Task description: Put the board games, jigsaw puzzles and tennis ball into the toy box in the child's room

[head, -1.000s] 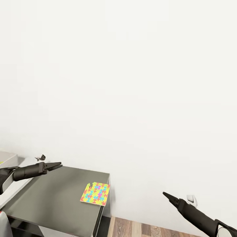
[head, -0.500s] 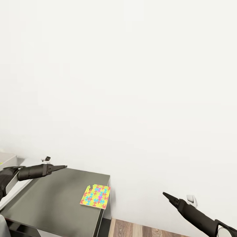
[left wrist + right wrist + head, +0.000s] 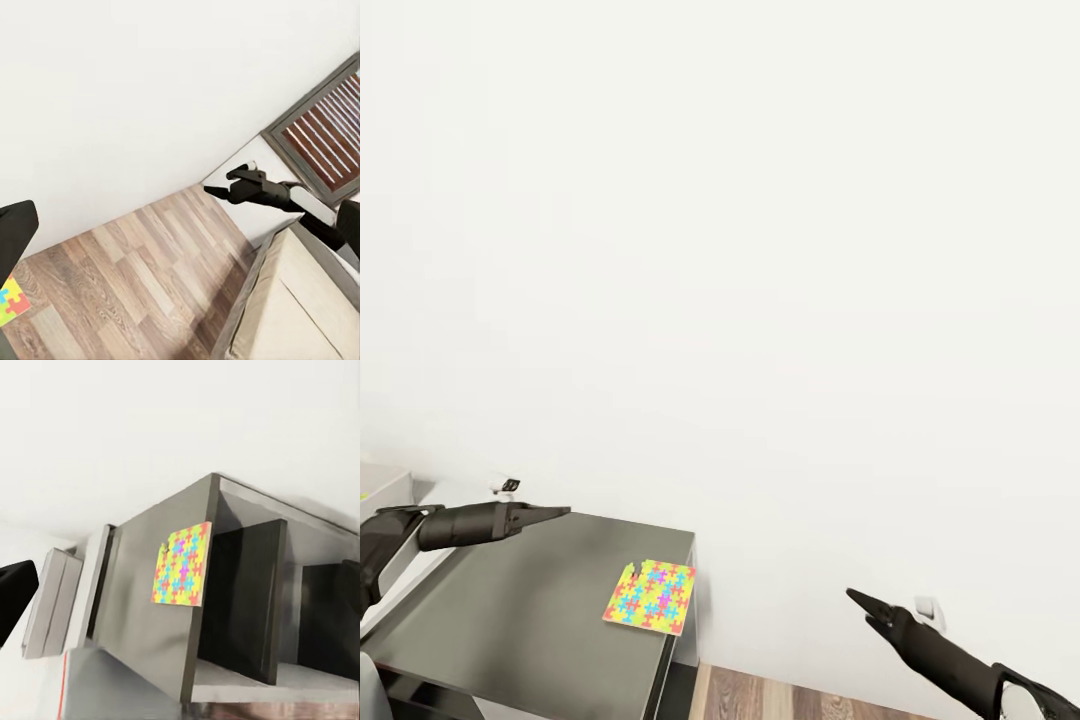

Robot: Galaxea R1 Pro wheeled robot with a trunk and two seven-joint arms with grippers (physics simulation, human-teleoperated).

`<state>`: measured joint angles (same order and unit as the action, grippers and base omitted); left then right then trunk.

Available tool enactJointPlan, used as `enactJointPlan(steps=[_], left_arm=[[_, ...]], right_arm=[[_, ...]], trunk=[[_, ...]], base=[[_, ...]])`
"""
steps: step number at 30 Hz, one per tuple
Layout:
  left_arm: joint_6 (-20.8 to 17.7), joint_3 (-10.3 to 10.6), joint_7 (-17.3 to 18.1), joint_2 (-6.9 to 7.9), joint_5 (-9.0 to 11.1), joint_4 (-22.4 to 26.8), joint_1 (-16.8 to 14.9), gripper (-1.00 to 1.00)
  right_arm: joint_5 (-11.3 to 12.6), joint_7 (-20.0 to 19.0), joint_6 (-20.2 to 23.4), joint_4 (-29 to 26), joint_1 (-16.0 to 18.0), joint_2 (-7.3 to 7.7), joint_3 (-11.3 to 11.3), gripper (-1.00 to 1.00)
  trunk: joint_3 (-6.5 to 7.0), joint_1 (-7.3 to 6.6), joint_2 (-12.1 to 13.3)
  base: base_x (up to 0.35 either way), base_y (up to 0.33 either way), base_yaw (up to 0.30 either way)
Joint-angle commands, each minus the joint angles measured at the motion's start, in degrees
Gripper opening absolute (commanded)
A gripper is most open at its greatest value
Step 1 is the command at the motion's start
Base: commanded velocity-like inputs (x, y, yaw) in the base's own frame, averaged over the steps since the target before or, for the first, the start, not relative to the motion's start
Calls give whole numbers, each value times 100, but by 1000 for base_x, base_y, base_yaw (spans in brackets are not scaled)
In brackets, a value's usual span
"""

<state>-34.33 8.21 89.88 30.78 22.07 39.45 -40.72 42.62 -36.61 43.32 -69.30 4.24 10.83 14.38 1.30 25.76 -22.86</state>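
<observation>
The right gripper (image 3: pixel 852 596) hangs low over the wood-plank floor (image 3: pixel 760 698), its fingers spread apart and holding nothing. Beyond and to its left, one jigsaw puzzle (image 3: pixel 650 596) lies flat at the right edge of the dark grey table (image 3: pixel 510 620) (a corner of the slab looks chipped). Farther left, the left gripper (image 3: pixel 563 513) hovers above the tabletop's far edge, also open and empty, well apart from the puzzle. The white wall (image 3: pixel 760 250) stands behind.
</observation>
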Motion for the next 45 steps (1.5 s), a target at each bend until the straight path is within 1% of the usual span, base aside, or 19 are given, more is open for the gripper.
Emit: enactJointPlan(steps=[1, 2, 5, 7, 10, 11, 13, 15, 16, 17, 18, 21, 25, 29, 32, 33, 37, 39, 45], left_arm=[[-62, 32, 12, 8, 34, 2, -2, 100], [-62, 32, 12, 8, 34, 7, -1, 100], [-64, 37, 12, 7, 37, 36, 1, 100], [-64, 39, 12, 6, 40, 45, 2, 100], [-64, 40, 12, -11, 39, 50, 2, 100], [-65, 40, 12, -17, 39, 52, 3, 100], [-65, 40, 12, -24, 40, 53, 3, 100], [-65, 40, 12, -29, 41, 53, 3, 100], [-65, 40, 12, -32, 39, 53, 3, 100], [-65, 40, 12, -31, 38, 53, 3, 100], [-65, 40, 12, -32, 36, 54, 3, 100], [-65, 35, 12, -29, 35, 54, 3, 100], [-65, 37, 12, -32, 36, 54, 3, 100], [-65, 39, 12, -37, 35, 54, 3, 100], [-65, 40, 12, -41, 35, 54, 3, 100], [-65, 37, 12, -43, 35, 54, 3, 100], [-65, 39, 12, -46, 35, 54, 3, 100], [-69, 40, 12, -52, 35, 54, 3, 100], [-70, 39, 12, -67, 34, 54, 3, 100]], right_arm=[[18, -9, 37, 112, 71, -1, -57, 100], [16, -10, 35, 218, 139, -1, -127, 100], [5, -8, 13, 723, 489, -7, -516, 100], [0, -6, 1, 963, 705, -11, -700, 100], [0, 0, -11, 1245, 1015, -65, -835, 100], [0, 2, -13, 1411, 1167, -135, -871, 100], [-6, 5, -20, 1756, 1385, -232, -903, 100], [-18, 16, -45, 2041, 1539, -276, -915, 100], [-42, 42, -131, 2350, 1700, -311, -923, 100], [-58, 58, -199, 2499, 1782, -328, -926, 100], [-92, 83, -359, 2778, 1942, -356, -930, 100], [-127, 118, -667, 3164, 2168, -392, -932, 100], [-142, 182, -860, 3368, 2294, -455, -934, 100], [-141, 427, -890, 3574, 2487, -562, -944, 100], [-147, 577, -898, 3895, 2634, -593, -954, 100], [-151, 634, -908, 4183, 2778, -624, -968, 100], [-156, 693, -926, 4606, 3005, -676, -1036, 100], [-157, 717, -933, 4767, 3090, -694, -1124, 100], [-137, 693, -905, 4907, 3164, -711, -1252, 100]], trunk=[[-3, 2, -5], [-3, 2, -5], [-3, 2, -5], [-3, 2, -5], [-3, 2, -5], [-3, 2, -5], [-3, 2, -5], [-3, 2, -5], [-3, 2, -5], [-3, 2, -5], [-3, 2, -5], [-3, 2, -5], [-3, 2, -5], [-3, 2, -5], [-3, 2, -5], [-3, 2, -5], [-3, 2, -5], [-3, 2, -5], [-3, 2, -5]], base=[[0, 0, 0], [0, 0, 0], [0, 0, 0], [0, 0, 0], [0, 0, 0], [0, 0, 0], [0, 0, 0], [0, 0, 0], [0, 0, 0], [0, 0, 0], [0, 0, 0], [0, 0, 0], [0, 0, 0], [0, 0, 0], [0, 0, 0], [0, 0, 0], [0, 0, 0], [0, 0, 0], [0, 0, 0]])
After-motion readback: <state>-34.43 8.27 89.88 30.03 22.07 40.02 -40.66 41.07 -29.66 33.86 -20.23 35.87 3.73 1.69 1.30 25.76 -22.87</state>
